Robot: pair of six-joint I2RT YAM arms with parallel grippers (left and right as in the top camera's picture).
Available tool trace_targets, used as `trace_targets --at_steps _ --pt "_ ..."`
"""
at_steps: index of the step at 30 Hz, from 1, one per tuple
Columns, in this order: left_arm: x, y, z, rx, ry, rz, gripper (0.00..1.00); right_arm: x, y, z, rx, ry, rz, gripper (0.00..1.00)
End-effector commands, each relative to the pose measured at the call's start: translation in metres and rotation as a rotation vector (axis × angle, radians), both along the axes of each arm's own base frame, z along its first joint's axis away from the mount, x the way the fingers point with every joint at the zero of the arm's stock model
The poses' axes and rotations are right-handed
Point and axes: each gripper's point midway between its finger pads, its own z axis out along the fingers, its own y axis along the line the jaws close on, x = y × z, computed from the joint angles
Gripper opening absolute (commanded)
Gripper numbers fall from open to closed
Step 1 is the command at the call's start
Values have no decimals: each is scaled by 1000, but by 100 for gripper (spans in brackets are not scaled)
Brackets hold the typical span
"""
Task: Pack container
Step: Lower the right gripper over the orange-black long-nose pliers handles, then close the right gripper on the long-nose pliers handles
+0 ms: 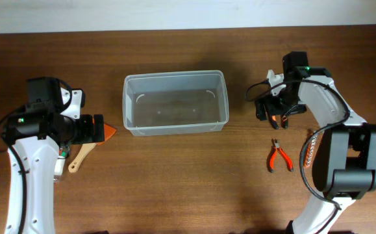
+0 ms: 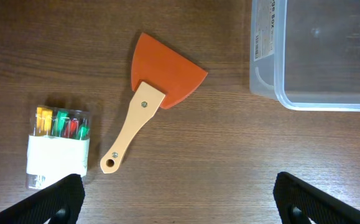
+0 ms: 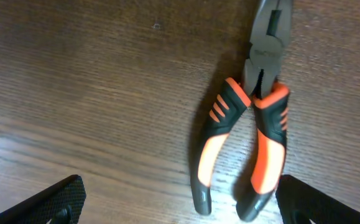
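Hovering right of the container (image 1: pixel 175 75), the right gripper (image 3: pixel 180 202) gapes empty over the pliers (image 3: pixel 262 74) — centre across both handles (image 3: pixel 217 134) before closing. The left gripper (image 2: pixel 180 199), open too, hangs over the scraper (image 2: pixel 164 78).

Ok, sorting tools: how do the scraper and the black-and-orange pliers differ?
The scraper has a flat orange blade on one wooden handle; the pliers have a grey metal nose and two grips. The scraper lies by the left gripper, the pliers by the right gripper. Both lie flat.
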Motion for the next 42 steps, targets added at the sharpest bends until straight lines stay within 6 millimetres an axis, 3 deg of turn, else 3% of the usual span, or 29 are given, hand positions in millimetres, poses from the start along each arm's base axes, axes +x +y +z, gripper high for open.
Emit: trace_targets --at_steps 1,12,18,27,30,34,36,42 --pt "-2 -2 2 -20 -9 7 99 -1 4 -10 11 17 18 98" --pt "-2 -4 2 -31 -10 3 99 6 4 -14 11 0 17 98" --pt "-2 -4 2 -31 -10 3 99 -1 11 -34 51 57 20 99" --pt "-2 -4 2 -31 -10 3 99 -3 12 -41 60 74 20 100" --pt "-2 -4 2 -31 -10 3 99 -1 12 -41 60 69 13 90" --pt "-2 -4 2 -31 -10 3 99 -1 12 -41 60 68 13 58" --pt "-2 -4 2 -31 -10 3 99 -1 12 -41 60 68 12 49" --pt "-2 -4 2 -31 -10 3 99 -1 11 -41 58 71 -13 49"
